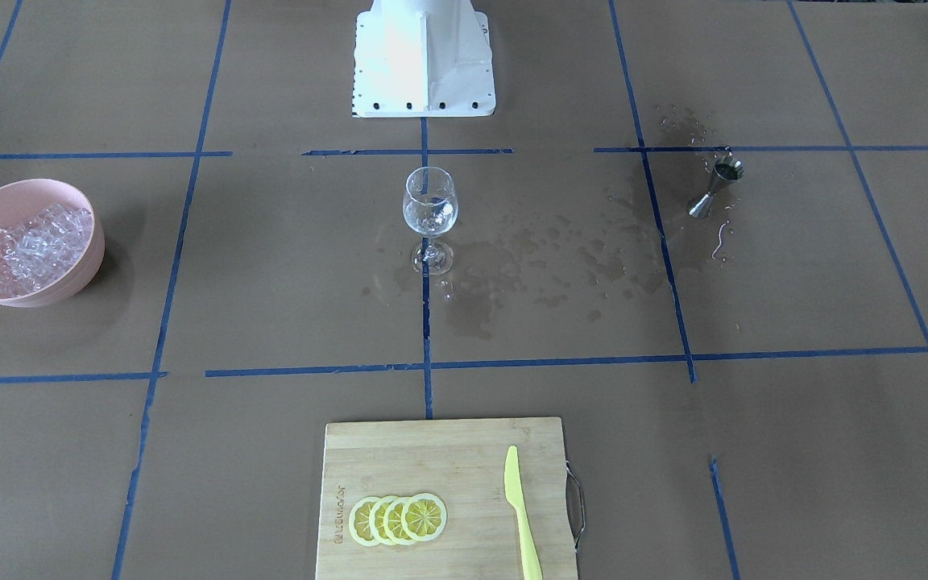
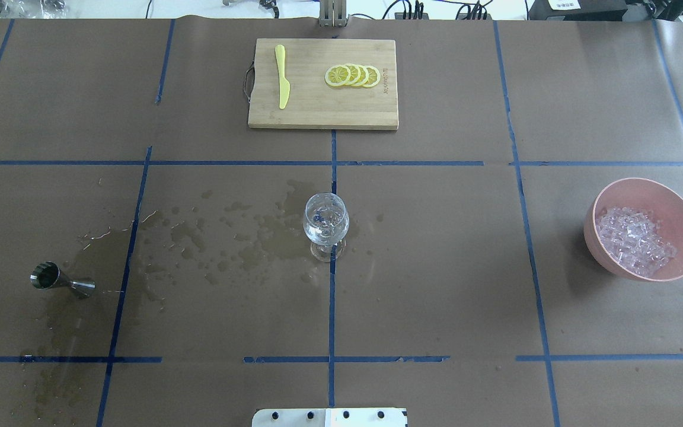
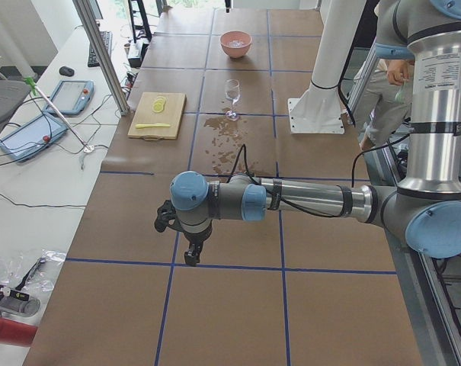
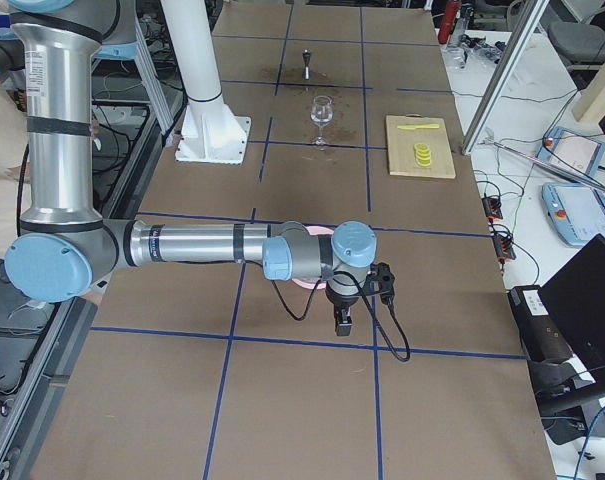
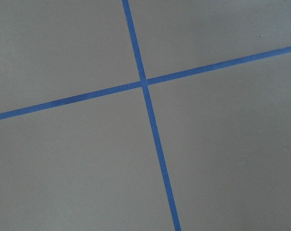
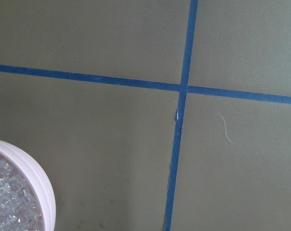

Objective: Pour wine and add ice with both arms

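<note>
1. You see one wine glass (image 1: 430,200) mid-table; a little wine (image 1: 430,222) sits inside.
2. One pink bowl (image 1: 90,264), well apart, holds the ice (image 1: 33,246).
3. Two pincers, left gripper (image 3: 192,256) and right gripper (image 4: 342,322); you cannot tell how open either is, but both hold nothing.
4. One jigger (image 1: 715,190); four lemon slices (image 1: 398,519); one knife (image 1: 520,511).

**Brown, blue, pink and yellow**

The table (image 2: 436,267) is brown, with a grid of blue lines (image 2: 331,308) and dark wet spots (image 2: 241,231). The bowl (image 2: 591,234) is pink, the ice (image 2: 635,240) clear and whitish. The lemon slices (image 2: 353,75) and knife (image 2: 283,77) are yellow, the board (image 2: 318,110) pale wood.
</note>
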{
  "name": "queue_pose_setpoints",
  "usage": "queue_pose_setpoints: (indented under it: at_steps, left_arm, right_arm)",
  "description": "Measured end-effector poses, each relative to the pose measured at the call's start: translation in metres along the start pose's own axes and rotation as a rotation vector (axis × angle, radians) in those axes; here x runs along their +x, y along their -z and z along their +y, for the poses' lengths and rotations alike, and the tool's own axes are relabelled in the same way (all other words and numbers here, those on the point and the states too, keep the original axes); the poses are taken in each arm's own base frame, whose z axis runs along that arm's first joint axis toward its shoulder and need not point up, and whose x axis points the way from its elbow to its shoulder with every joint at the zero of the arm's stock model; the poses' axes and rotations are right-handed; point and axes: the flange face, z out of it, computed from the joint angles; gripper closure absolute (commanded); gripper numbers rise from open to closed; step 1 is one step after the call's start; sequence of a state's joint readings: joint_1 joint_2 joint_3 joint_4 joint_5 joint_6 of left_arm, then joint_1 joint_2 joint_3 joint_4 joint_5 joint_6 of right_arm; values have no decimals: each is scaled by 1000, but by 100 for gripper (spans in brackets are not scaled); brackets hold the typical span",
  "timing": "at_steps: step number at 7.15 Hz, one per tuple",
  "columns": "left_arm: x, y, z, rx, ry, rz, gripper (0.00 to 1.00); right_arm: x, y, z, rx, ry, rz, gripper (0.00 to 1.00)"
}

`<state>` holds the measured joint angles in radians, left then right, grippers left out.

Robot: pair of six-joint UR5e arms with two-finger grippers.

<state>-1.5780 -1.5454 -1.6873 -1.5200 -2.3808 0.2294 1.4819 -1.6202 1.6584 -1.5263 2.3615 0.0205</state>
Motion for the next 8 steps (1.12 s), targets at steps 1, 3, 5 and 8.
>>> queue_pose_setpoints:
  at_steps: [1,3,5,8]
  left_arm:
    - [4,6,-2,10,-12,-7,0]
    - [18,20,-3,36,-40,-27,0]
    - [22,23,-8,42,-49,-30,0]
    - [23,17,5,62,-62,24,0]
  right_arm:
    - [-1,0,-1,1,0,-7,0]
    - [-3,2,-2,6,5,-10,0]
    - [-7,6,-2,13,12,-11,0]
    - [-7,5,-1,12,12,-11,0]
